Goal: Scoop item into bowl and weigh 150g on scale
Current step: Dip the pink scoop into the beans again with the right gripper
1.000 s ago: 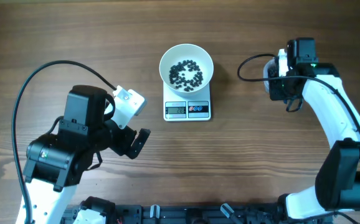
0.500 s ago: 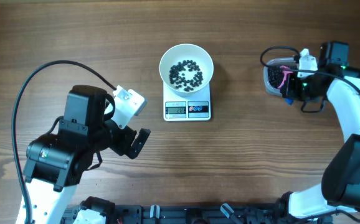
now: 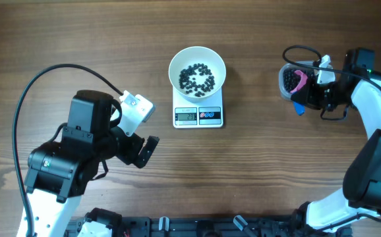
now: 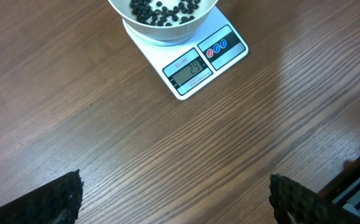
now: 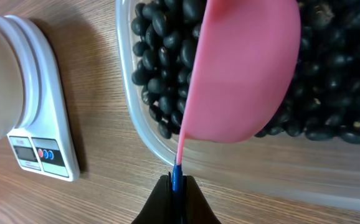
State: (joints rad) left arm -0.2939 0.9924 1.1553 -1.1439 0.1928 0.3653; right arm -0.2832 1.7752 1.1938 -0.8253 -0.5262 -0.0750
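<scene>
Overhead: one bowl point(image 3: 197, 54) on one scale point(image 3: 185, 116); left claw point(image 4: 177, 199) spread, right claw point(image 5: 177, 186) pinching pink scoop point(image 5: 242, 68).

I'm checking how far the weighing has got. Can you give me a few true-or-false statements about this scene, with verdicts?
1. The white bowl sits on the scale. True.
2. The bowl is empty. False: it holds a thin scatter of black beans.
3. The right hand is shut on the handle of a pink scoop at the clear tub. True.
4. The left hand grips the scale. False: it is open and apart from the scale, holding nothing.
</scene>
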